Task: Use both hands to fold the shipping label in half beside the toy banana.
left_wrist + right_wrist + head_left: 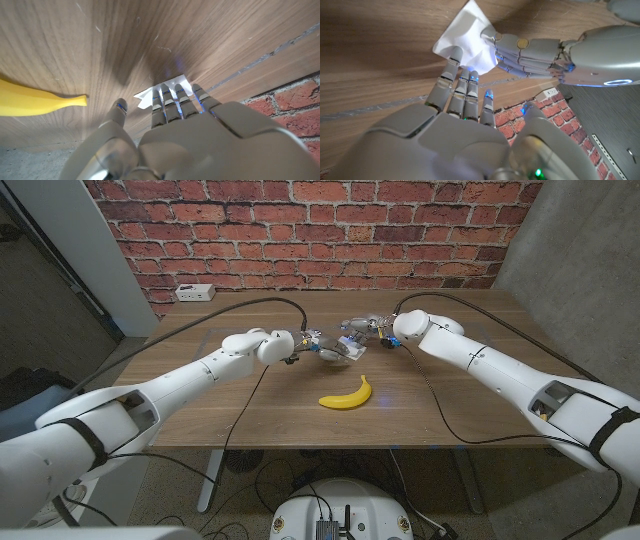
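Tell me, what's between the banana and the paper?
Only bare table, seen in the head view, between the banana and the label.

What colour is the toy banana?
Yellow; the toy banana shows best in the head view.

1 shipping label point(341, 350), 1 toy banana point(347, 394), 1 power strip point(194, 292).
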`<state>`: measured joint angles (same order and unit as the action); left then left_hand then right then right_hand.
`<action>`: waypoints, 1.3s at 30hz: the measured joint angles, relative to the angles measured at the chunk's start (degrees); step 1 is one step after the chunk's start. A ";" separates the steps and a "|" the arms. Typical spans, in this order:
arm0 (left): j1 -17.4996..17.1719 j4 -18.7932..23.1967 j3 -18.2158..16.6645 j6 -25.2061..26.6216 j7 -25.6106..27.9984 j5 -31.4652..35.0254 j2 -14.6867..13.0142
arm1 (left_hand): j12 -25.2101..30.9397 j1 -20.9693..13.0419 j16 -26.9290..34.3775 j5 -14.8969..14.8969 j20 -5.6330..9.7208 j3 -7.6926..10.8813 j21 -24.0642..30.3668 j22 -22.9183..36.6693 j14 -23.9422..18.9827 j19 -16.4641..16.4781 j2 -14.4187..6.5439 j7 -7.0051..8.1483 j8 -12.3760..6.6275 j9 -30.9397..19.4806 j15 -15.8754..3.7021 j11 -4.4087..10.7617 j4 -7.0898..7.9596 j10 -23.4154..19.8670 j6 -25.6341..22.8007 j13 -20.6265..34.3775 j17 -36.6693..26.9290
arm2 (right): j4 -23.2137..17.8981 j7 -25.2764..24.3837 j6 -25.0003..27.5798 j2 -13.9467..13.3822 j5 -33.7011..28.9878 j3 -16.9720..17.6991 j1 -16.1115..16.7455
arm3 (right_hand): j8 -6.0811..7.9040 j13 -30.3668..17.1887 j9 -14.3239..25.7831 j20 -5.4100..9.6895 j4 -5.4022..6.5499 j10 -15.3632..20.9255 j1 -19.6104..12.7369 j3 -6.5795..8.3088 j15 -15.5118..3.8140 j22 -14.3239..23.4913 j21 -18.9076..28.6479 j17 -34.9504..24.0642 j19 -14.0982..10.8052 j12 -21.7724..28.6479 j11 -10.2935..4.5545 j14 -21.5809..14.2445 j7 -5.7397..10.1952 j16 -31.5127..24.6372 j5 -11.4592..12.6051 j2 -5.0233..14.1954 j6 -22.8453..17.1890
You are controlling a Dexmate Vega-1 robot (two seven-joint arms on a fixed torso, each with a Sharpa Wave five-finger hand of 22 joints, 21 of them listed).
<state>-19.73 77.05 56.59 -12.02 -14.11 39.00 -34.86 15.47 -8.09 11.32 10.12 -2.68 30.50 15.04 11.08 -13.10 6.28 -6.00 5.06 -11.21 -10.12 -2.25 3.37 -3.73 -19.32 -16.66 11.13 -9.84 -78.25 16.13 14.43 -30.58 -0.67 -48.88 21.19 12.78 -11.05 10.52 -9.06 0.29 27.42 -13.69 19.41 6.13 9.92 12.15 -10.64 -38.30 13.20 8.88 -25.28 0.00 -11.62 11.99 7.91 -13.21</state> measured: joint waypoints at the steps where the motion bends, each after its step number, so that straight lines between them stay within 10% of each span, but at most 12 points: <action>1: -0.12 0.22 -0.09 -0.02 -0.25 -0.07 -0.09 | -0.37 0.00 0.00 0.00 -0.33 0.10 0.49 0.00 -0.84 1.28 0.00 0.27 0.20 0.00 -0.01 0.00 -0.10 0.00 -0.11 0.10 0.00 | 0.20 -1.02 -1.16 0.20 0.52 1.11 1.15 | 0.00 0.00 0.00 -0.48 -0.33 0.01 -0.88 0.33 0.07 0.03 -0.03 0.00 -0.23 -0.07 0.00 -0.14 0.02 0.00 -0.01 -0.18 -0.02; 7: -0.54 0.99 -0.49 0.03 -1.46 -0.24 -0.28 | -0.76 -0.32 0.00 0.00 -0.89 0.43 1.53 0.00 -3.10 5.18 0.32 0.28 0.23 0.00 -0.11 -0.22 -0.43 -0.19 -0.12 -0.26 0.02 | 0.70 -8.50 -9.35 1.00 3.17 4.42 4.89 | 0.78 0.00 0.07 -2.10 -2.52 -0.49 -3.64 2.05 -0.56 0.10 -0.03 0.00 -1.30 -0.39 -1.54 -1.18 1.09 0.12 -0.36 -0.72 -4.21; 12: -0.59 1.08 -0.58 0.24 -2.51 -0.43 -0.28 | -1.31 -0.54 0.00 0.00 -0.87 0.45 1.97 -0.01 -3.10 6.02 0.54 -0.16 0.64 0.00 -0.10 -0.09 -0.46 -0.05 0.32 -0.37 0.25 | 0.14 -12.18 -12.17 1.14 3.12 6.05 7.18 | 2.87 0.00 0.29 0.47 -7.74 2.41 -11.24 7.27 -1.91 0.37 -0.16 -0.33 -0.58 0.10 -1.88 -3.69 0.87 -0.15 -0.80 0.90 -14.48; 16: -0.59 1.06 -0.64 0.42 -3.22 -0.71 -0.09 | -1.81 -0.54 -0.06 0.00 -1.10 0.45 1.97 -0.04 -3.10 6.41 0.54 -0.79 0.85 0.00 -0.10 0.21 -0.46 0.50 0.95 -0.35 0.25 | -1.61 -16.85 -13.15 0.83 0.50 6.31 8.37 | 4.76 -0.29 0.29 4.13 -10.14 7.62 -17.95 11.16 -2.79 0.87 1.85 -2.47 -4.25 1.91 -0.58 -8.85 -2.83 -2.70 -0.80 1.60 -24.57; 23: -0.60 0.97 -0.69 0.60 -4.15 -1.05 0.05 | -2.49 -0.54 -0.33 0.00 -0.79 0.29 1.96 0.00 -2.67 6.71 0.54 -1.10 0.85 -0.01 -0.09 0.65 -0.62 1.30 1.26 -0.30 0.09 | -3.66 -18.30 -11.84 0.34 -1.25 6.57 9.17 | 2.70 -0.55 0.29 4.54 -7.35 9.40 -18.26 11.61 -0.86 0.90 2.24 -5.05 -4.41 2.28 1.17 -9.30 -7.38 -3.46 -0.80 2.39 -24.89; 27: -0.63 0.97 -0.70 0.73 -4.47 -1.13 0.05 | -2.49 -0.29 -0.73 0.00 -0.78 0.29 1.96 0.00 -2.67 6.71 0.78 -0.98 1.03 -0.01 -0.09 0.92 -0.62 1.60 1.75 -0.30 0.08 | -3.78 -16.74 -10.73 0.19 -0.98 6.57 8.95 | 2.43 -0.55 0.62 4.37 -2.95 8.77 -13.88 10.27 0.70 0.89 1.59 -6.94 -1.99 2.27 3.16 -7.92 -10.80 -3.00 -1.40 2.71 -28.19; 30: -0.62 0.97 -0.70 0.77 -4.59 -1.15 0.05 | -2.50 -0.29 -0.73 0.00 -0.78 0.29 1.95 0.00 -2.67 6.70 0.78 -0.94 1.08 -0.01 -0.09 0.91 -0.62 1.61 1.79 -0.31 0.08 | -3.79 -15.65 -10.17 0.10 -0.96 6.27 8.38 | 2.43 -0.79 0.82 4.24 -0.37 9.18 -10.84 8.74 1.28 0.89 1.59 -8.37 -1.71 2.32 3.83 -7.99 -11.36 -3.10 -1.83 2.31 -31.65; 39: -0.46 0.37 -0.66 0.79 -4.90 -1.35 0.18 | -2.89 -0.07 -0.73 0.00 -0.57 0.29 1.90 0.00 -2.67 6.49 1.00 -0.38 1.08 -0.02 -0.09 0.84 -0.62 1.73 2.38 -0.32 0.09 | -3.50 -13.67 -8.32 -0.03 -2.71 4.62 6.72 | 2.43 -0.84 0.82 4.24 2.58 12.45 -6.63 5.80 1.03 1.16 1.59 -10.25 -1.72 3.38 3.60 -9.22 -12.28 -3.90 -2.04 1.62 -36.88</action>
<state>-20.18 77.42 55.93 -11.23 -19.01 37.65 -34.68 12.59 -8.17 10.59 10.12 -3.25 30.79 16.95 11.08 -15.76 12.77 -5.00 4.68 -10.14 -10.14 -2.34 4.21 -4.35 -17.59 -14.28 10.82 -9.75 -81.75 2.47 6.11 -30.61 -3.39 -44.26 27.91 15.21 -11.90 11.34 -4.82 2.87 39.86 -20.32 25.21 7.16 11.08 13.74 -20.90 -40.01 16.58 12.48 -34.50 -12.27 -15.52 9.94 9.54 -50.09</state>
